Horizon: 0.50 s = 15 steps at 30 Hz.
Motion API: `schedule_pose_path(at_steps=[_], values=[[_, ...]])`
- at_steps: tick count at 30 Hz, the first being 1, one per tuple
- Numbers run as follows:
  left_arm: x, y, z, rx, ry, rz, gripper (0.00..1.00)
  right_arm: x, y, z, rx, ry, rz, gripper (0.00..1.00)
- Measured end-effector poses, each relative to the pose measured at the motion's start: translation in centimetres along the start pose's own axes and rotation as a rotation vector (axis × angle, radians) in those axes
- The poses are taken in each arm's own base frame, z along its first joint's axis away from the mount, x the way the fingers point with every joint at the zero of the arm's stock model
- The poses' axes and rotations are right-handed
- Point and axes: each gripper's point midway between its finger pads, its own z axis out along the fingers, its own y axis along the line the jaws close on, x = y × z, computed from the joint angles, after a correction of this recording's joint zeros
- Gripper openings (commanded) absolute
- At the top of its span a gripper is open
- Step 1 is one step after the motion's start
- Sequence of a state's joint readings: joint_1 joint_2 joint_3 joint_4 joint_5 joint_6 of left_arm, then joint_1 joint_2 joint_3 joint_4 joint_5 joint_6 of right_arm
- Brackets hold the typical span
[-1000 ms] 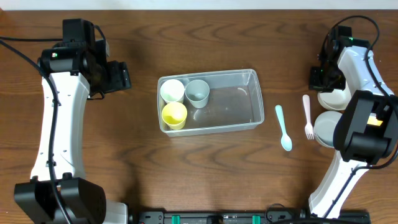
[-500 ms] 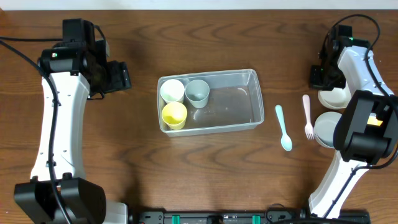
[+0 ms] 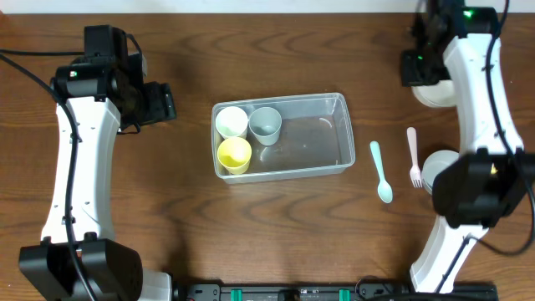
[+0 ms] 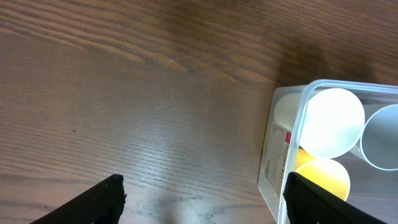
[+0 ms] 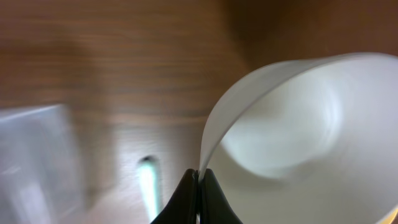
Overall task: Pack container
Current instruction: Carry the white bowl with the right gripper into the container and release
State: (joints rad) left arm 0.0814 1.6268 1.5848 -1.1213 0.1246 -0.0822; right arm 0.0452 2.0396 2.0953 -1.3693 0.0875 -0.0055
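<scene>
The clear plastic container (image 3: 322,138) sits mid-table and holds a white cup (image 3: 231,122), a grey cup (image 3: 265,124) and a yellow cup (image 3: 235,154) at its left end. Its left end also shows in the left wrist view (image 4: 292,134). My right gripper (image 3: 415,68) is at the far right and is shut on the rim of a white bowl (image 3: 435,90), lifted off the table; in the right wrist view the closed fingertips (image 5: 198,177) pinch the bowl's rim (image 5: 280,124). My left gripper (image 3: 165,104) is open and empty, left of the container.
A light-blue spoon (image 3: 381,171) and a pink fork (image 3: 413,155) lie right of the container. A second white bowl (image 3: 435,171) sits by the right arm's base, partly hidden by the arm.
My right gripper has moved toward the far edge and a little left, carrying the white bowl up off its earlier spot. The left arm has not moved.
</scene>
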Motion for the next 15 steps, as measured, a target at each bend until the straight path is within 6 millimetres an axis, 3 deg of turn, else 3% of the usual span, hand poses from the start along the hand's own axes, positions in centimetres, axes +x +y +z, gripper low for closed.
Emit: schedule_pose_path(at_steps=[4,7,9,15], values=[[0.0,0.0,0.0,0.0,0.0,0.0,0.82,1.2,6.4,-5.5,-0.067,-0.079,-0.179,0.01],[0.0,0.0,0.0,0.0,0.0,0.0,0.82,2.3,10.9,-7.9,-0.114,-0.115,-0.297,0.01],[0.0,0.0,0.0,0.0,0.0,0.0,0.82,3.2,13.7,-8.4,-0.142,-0.116,-0.369,0.01],[0.0,0.0,0.0,0.0,0.0,0.0,0.82,5.3,18.1,-6.7,-0.168,-0.077,-0.474,0.01]])
